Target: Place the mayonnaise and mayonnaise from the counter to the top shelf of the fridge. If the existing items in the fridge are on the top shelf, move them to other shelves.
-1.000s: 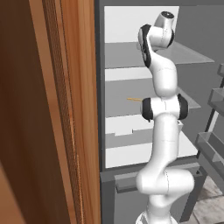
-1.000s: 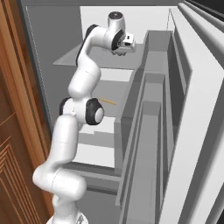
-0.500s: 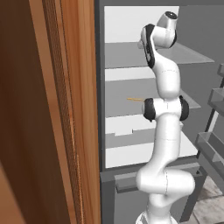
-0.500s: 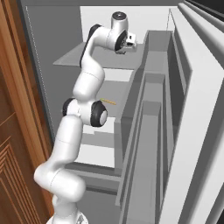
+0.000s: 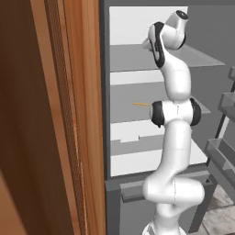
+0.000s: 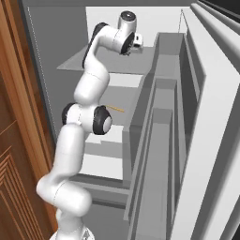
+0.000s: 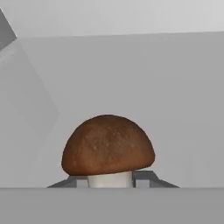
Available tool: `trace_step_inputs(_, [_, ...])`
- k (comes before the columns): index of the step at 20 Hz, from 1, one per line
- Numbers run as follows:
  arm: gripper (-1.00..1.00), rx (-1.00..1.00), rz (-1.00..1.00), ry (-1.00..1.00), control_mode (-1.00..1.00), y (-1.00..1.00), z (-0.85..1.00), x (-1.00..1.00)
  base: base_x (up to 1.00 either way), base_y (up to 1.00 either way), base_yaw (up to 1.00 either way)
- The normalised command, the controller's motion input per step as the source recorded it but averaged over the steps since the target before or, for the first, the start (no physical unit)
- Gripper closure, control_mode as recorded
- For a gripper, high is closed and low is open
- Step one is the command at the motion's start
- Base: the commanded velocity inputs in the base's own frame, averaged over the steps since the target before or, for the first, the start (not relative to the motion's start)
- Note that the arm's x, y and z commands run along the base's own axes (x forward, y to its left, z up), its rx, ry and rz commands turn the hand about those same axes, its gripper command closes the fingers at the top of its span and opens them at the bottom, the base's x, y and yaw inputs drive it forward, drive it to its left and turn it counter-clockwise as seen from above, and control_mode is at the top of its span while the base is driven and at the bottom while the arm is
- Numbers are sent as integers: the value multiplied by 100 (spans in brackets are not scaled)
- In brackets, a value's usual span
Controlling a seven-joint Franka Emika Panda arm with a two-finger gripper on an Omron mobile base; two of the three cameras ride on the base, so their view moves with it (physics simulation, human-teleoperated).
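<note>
Unlabelled brown mushroom (image 7: 108, 146) between open fingers (image 7: 143, 177), top shelf (image 7: 131, 87)

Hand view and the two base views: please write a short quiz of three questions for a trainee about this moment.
1. True or false: the jaws are shut on the brown mushroom.
2. Which shelf does the hand reach over in the fridge? A) top shelf B) lowest shelf C) a door bin
3. Fill in: the thin orange sliver lies on the shelf ____ the top one.

Key: 1 false; 2 A; 3 below.
</note>
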Motion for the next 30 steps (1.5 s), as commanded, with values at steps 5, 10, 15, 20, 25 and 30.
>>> trace_step_inputs(5, [100,-3,4,-48,-100,80,-54,-39,0,0,0])
trace_step_inputs(10, [100,-5,3,-53,-100,84,-47,-64,0,0,0])
trace_step_inputs(15, [100,-1,0,-47,-100,71,-8,-92,0,0,0])
trace_step_inputs(20, [100,-3,0,-48,-100,72,-28,-100,0,0,0])
trace_step_inputs(25, [100,0,-4,-18,-100,14,57,-100,0,0,0])
trace_step_inputs(30, [100,1,-12,1,-100,0,99,-100,0,0,0])
